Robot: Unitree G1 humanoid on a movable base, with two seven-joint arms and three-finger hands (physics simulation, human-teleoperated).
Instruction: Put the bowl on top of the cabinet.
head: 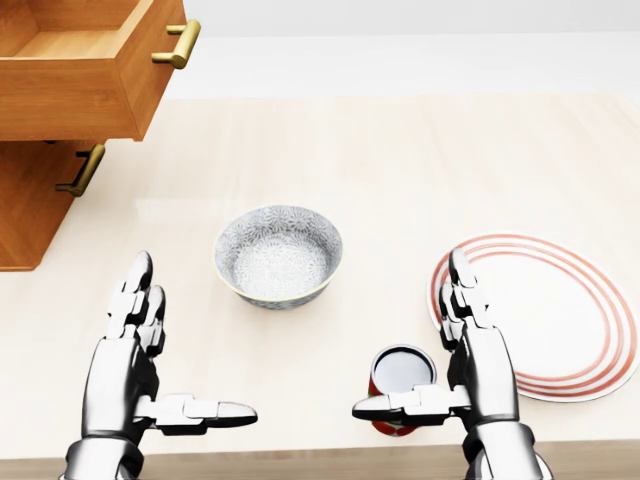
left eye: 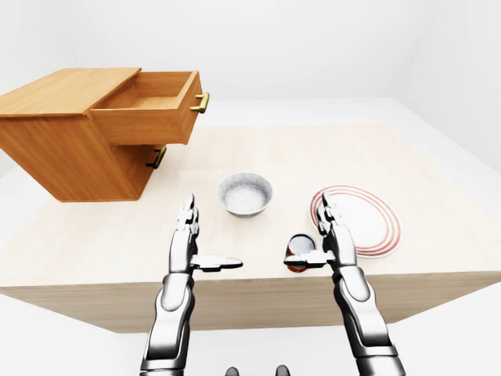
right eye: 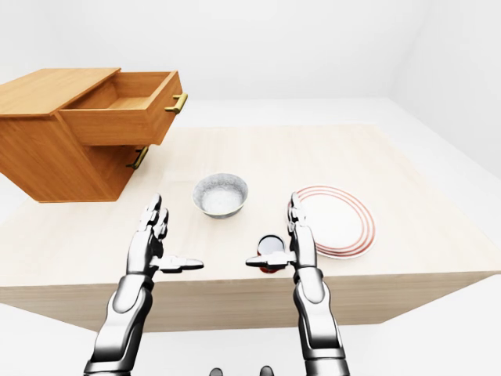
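Reach not yet begun: left hand (head: 125, 365) and right hand (head: 485, 365) flank the bowl (head: 278, 256), fingers (head: 138, 280) spread wide and empty; next, probably close on it and lift it to the cabinet (left eye: 55, 94).

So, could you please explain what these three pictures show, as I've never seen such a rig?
It's a simulated humanoid robot, seen from three cameras on its own head: one looking down, two eye views nearly alike. Its left hand and right hand are open, holding nothing. On the table stand a patterned bowl, a red-ringed plate and a small red cup by the right thumb. The wooden cabinet, at the left, has its top drawer pulled out.
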